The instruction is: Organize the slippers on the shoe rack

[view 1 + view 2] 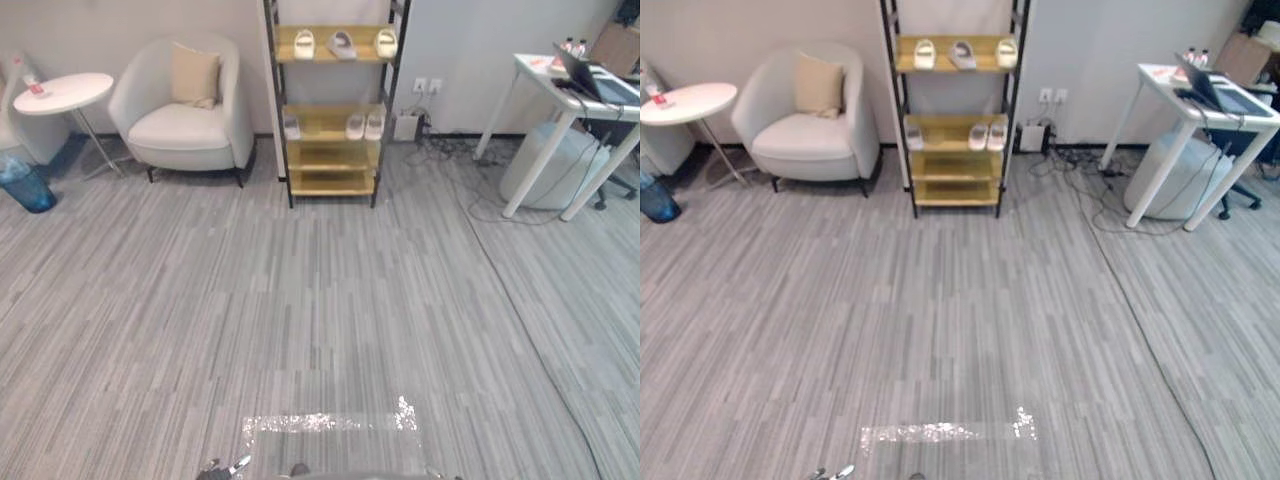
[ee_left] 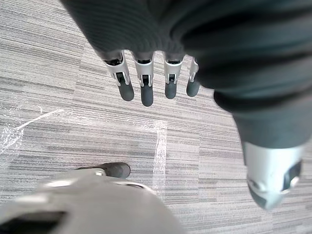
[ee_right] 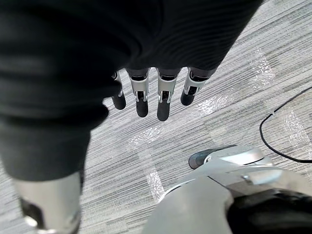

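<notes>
A black-framed shoe rack [image 1: 278, 110] with wooden shelves stands against the far wall. Its top shelf carries a cream slipper [image 1: 304, 44], a grey slipper [image 1: 342, 45] and another cream slipper [image 1: 386, 42]. On the middle shelf lie a grey slipper [image 1: 291, 126] at the left and a white pair [image 1: 364, 126] at the right. The two lower shelves are bare. My left hand [image 2: 145, 90] hangs over the carpet with straight fingers and holds nothing. My right hand [image 3: 163, 105] hangs the same way, also holding nothing. Both are far from the rack.
A white armchair [image 1: 185, 110] with a cushion stands left of the rack, beside a round side table [image 1: 65, 92] and a blue bin [image 1: 25, 185]. At the right is a white desk [image 1: 575, 90], with cables [image 1: 455, 150] on the floor. Shiny tape [image 1: 330, 422] marks the carpet.
</notes>
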